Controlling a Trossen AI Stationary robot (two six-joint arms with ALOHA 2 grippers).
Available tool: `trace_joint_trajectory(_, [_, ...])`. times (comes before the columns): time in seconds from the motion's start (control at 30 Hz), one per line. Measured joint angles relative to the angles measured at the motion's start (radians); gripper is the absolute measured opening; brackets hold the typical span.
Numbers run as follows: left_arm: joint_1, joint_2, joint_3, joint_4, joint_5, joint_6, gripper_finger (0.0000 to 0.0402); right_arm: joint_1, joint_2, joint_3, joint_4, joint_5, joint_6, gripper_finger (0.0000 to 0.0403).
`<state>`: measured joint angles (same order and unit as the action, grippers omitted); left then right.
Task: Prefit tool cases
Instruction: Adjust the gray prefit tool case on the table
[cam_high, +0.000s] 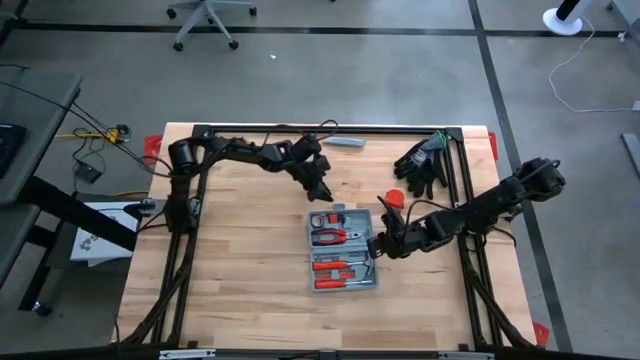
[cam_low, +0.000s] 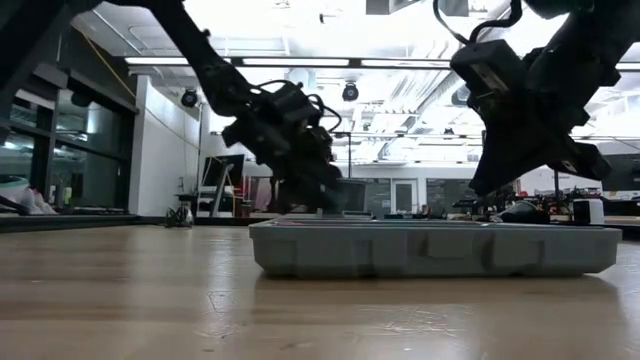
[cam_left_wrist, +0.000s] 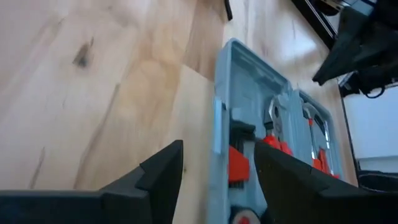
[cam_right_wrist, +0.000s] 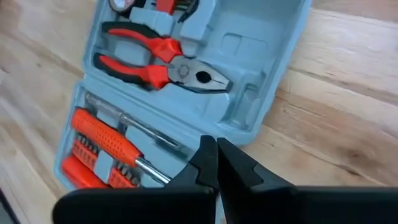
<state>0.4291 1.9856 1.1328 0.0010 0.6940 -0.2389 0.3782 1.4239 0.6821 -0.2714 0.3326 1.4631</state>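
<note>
The grey-blue tool case (cam_high: 343, 250) lies open and flat at the table's middle. In its recesses sit red-handled pliers (cam_right_wrist: 155, 62) and an orange screwdriver (cam_right_wrist: 106, 140). My left gripper (cam_high: 323, 192) is open and slants down just beyond the case's far edge (cam_left_wrist: 217, 118), which shows between its fingers in the left wrist view; it touches nothing that I can see. My right gripper (cam_high: 378, 245) is shut, and its tips (cam_right_wrist: 216, 148) are at the case's right rim, beside the screwdriver half. My right gripper's shut fingertips slant down from the table's right onto the case's right rim (cam_right_wrist: 249, 134), about midway along it. Whether they touch the rim I cannot tell. The case lies flat on the table.
Black gloves (cam_high: 425, 160) lie at the far right and a slim grey bar (cam_high: 342, 142) at the far edge. A small red object (cam_high: 394, 198) sits just beyond the case's right corner. Black frame rails (cam_high: 460, 180) run along the table's sides. Bare wood lies left of and nearer than the case.
</note>
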Motion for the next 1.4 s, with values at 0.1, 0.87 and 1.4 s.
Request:
trace_joint_trajectory(0.1, [-0.006, 0.032, 0.037, -0.005, 0.004, 0.012, 0.0189, 0.000, 0.000, 0.000, 0.003, 0.000, 0.003, 0.0001])
trace_joint_trajectory(0.87, [-0.069, 0.128, 0.121, 0.012, -0.022, 0.009, 0.0091, 0.002, 0.000, 0.000, -0.001, -0.002, 0.021, 0.0000])
trace_joint_trajectory(1.4, [-0.069, 0.128, 0.122, -0.041, 0.035, 0.040, 0.0053, 0.002, 0.000, 0.000, -0.043, 0.001, 0.018, 0.0000])
